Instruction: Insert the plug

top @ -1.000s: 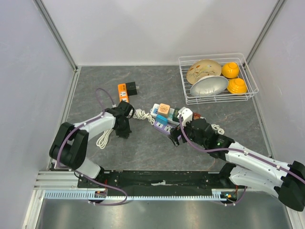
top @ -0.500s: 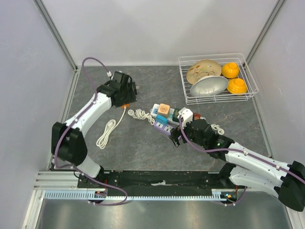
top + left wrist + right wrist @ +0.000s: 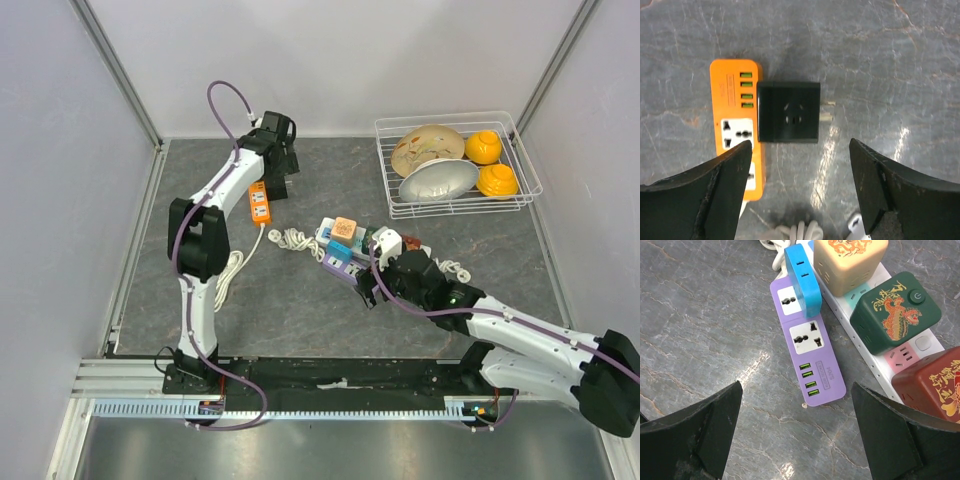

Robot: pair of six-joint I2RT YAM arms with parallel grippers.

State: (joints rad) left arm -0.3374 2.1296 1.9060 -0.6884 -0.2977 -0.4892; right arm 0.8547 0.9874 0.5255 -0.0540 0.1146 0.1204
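**A:** What is the biggest thing there?

**B:** The grey, stone-patterned worktop (image 3: 300, 310). Both arms reach over it. The left arm stretches to the far left part, and the right arm lies low across the near right.

**A:** And the wire basket (image 3: 460, 205)?

**B:** It sits at the far right. It holds a cream patterned bowl (image 3: 427, 148), a grey bowl (image 3: 438, 180) and two orange pieces I can't identify.

**A:** Where are the power strips?

**B:** A white power strip (image 3: 880, 347) lies mid-worktop with three cube adapters on it, one tan (image 3: 852, 260), one green (image 3: 895, 310) and one red-brown (image 3: 932, 387). A purple power strip (image 3: 807, 347) lies right alongside it, with a blue adapter (image 3: 802, 277) at its far end. The orange power strip (image 3: 736, 127) lies apart at the far left, under the left arm's wrist.

**A:** How is the right gripper (image 3: 796, 385)?

**B:** It is spread wide over the purple strip and holds nothing.

**A:** And the left gripper (image 3: 800, 145)?

**B:** It is also spread wide and empty, and it hovers over the orange strip's side.

**A:** Where is the plug?

**B:** The black plug (image 3: 788, 112) lies flat on the worktop with its socket face up. One edge is against the orange strip beside the green USB ports. Its metal prongs (image 3: 826, 111) point sideways, away from the strip, so it sits in no socket.
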